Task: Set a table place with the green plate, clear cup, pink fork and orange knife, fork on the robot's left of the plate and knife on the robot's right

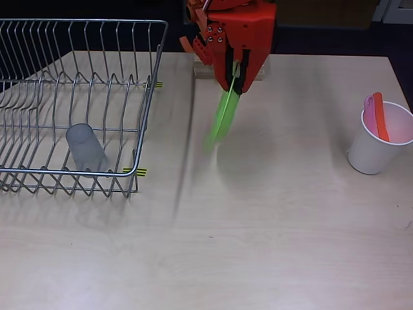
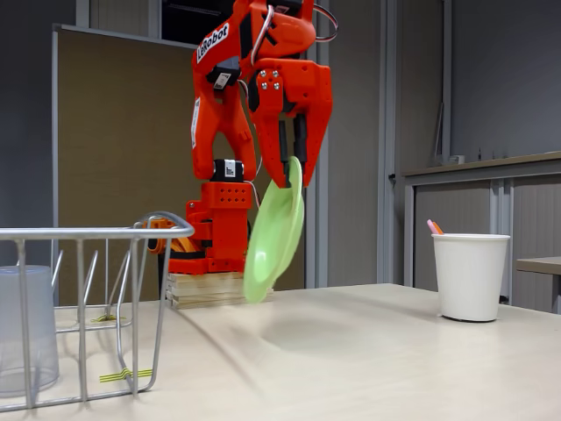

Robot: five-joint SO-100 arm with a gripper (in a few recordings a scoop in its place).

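The robot (image 2: 250,123) stood on its pale wooden block base (image 2: 206,288) at the far edge of the table (image 1: 271,245). Its gripper (image 2: 287,171) pointed downward and was closed on the upper rim of the green plate (image 2: 273,232).

The plate hung on edge, clear of the table surface, with its lower rim tilted away from vertical. In the overhead view the plate (image 1: 222,116) appeared as a thin, blurred green sliver directly below the gripper (image 1: 235,76), near the base block.

The wire dish rack (image 1: 77,103) occupied the left side of the overhead view. The clear cup (image 1: 86,148) stood inside it, near the rack's front right corner. In the fixed view the cup (image 2: 26,329) stood upside down at the left edge, behind the rack wires (image 2: 88,307).

A white paper cup (image 1: 381,139) stood at the right side of the table, well apart from the plate. The pink fork (image 1: 369,106) and the orange knife (image 1: 381,116) stood inside it, leaning against its far rim and touching each other. In the fixed view, only their tips (image 2: 433,227) projected above the rim of the paper cup (image 2: 471,276).
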